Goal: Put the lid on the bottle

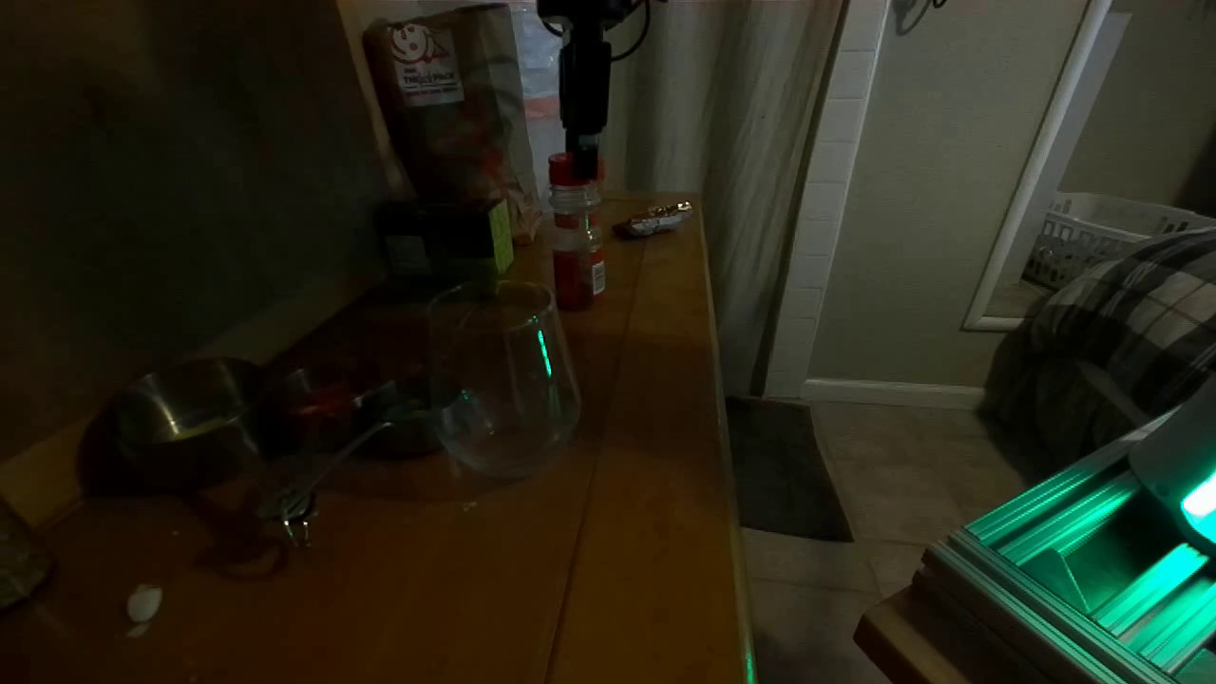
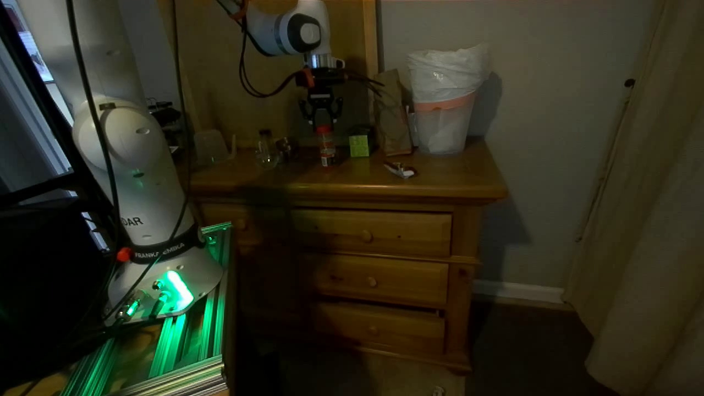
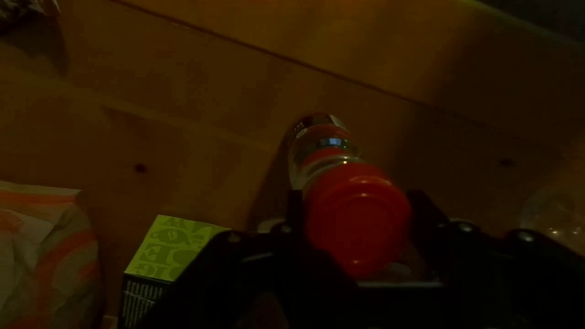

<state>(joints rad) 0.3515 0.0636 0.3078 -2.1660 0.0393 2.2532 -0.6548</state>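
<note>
In an exterior view: one round silvery metal bowl (image 1: 190, 399), eight o'clock from the one upright clear-and-red bottle (image 1: 573, 275); one brown paper bag (image 1: 451, 128), between ten and eleven; one black-and-green rectangular box (image 1: 451, 237), nine o'clock; one clear glass vessel (image 1: 503, 389), seven o'clock. Atop the bottle sits one round red lid (image 3: 358, 228), clamped in one black two-fingered gripper (image 3: 355, 205) at twelve o'clock. One crumpled silvery wrapper (image 1: 655, 221), three o'clock.

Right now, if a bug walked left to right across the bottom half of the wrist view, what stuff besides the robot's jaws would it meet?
A paper bag, then a green-and-black box, then the red lid, then a clear glass.
</note>
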